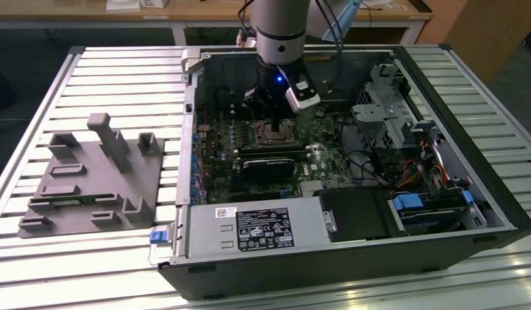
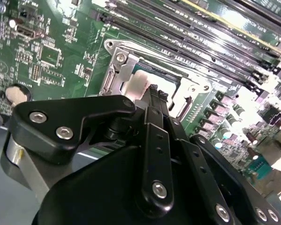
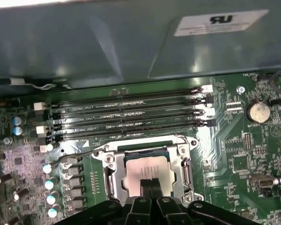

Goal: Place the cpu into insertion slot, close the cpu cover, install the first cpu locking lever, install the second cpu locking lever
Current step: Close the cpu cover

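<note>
Where the tool (image 3: 150,186) stands: low over the socket inside the open computer case (image 1: 334,274), at the end of the arm (image 1: 278,26), which comes straight down in the exterior view.
Tool state: narrow. The two dark fingertips (image 3: 144,187) lie side by side with barely a slit between them, gripping nothing.
Cpu (image 3: 147,168): flat square with a silvery-grey face and bright glare. It is seated in the insertion slot (image 1: 272,134), lying level.
Contact: the tips are over one edge of the cpu's face; touching or just above, cannot tell.
Cpu cover (image 3: 184,169): silvery frame lying flat round the cpu, the chip's face showing through its window.
Locking lever (image 3: 77,156): thin wire bar running off the frame's corner out over the board, beside a row of capacitors (image 3: 50,185). Latched or free, cannot tell.
Room beside socket: four long black memory slots (image 3: 131,115) run just beyond the frame. On another side, green board with small parts runs out to a coin cell (image 3: 257,111).
Far edge: the grey case wall (image 3: 107,47) rises just behind the memory slots.
Case interior, exterior view: drive cage (image 1: 386,110) on the exterior view's right, power supply box (image 1: 248,229) along the near edge. The arm is apart from both.
Table (image 1: 76,271): slatted metal. A grey fixture (image 1: 93,174) sits on the exterior view's left, beside the case.
</note>
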Robot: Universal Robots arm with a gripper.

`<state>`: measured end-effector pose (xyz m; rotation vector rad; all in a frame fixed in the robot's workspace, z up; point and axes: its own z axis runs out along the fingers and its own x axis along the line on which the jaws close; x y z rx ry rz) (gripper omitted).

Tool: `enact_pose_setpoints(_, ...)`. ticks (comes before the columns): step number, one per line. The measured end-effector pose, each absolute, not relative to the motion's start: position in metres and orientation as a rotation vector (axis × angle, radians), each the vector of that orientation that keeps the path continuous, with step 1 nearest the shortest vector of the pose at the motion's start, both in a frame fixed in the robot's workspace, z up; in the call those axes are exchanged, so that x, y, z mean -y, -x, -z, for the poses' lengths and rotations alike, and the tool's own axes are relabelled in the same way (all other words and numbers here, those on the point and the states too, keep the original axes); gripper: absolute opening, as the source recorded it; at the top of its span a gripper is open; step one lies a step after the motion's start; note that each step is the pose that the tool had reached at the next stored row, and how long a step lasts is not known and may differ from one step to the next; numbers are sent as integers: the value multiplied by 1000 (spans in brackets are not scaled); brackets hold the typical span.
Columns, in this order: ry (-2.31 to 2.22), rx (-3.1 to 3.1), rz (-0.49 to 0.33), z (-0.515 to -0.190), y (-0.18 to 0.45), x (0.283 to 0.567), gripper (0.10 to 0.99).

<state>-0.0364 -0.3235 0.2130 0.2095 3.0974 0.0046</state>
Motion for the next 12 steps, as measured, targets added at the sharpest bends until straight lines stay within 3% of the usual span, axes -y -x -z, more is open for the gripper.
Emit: enact_pose_setpoints(12,-226,-3096,-4,-219,37,322,106)
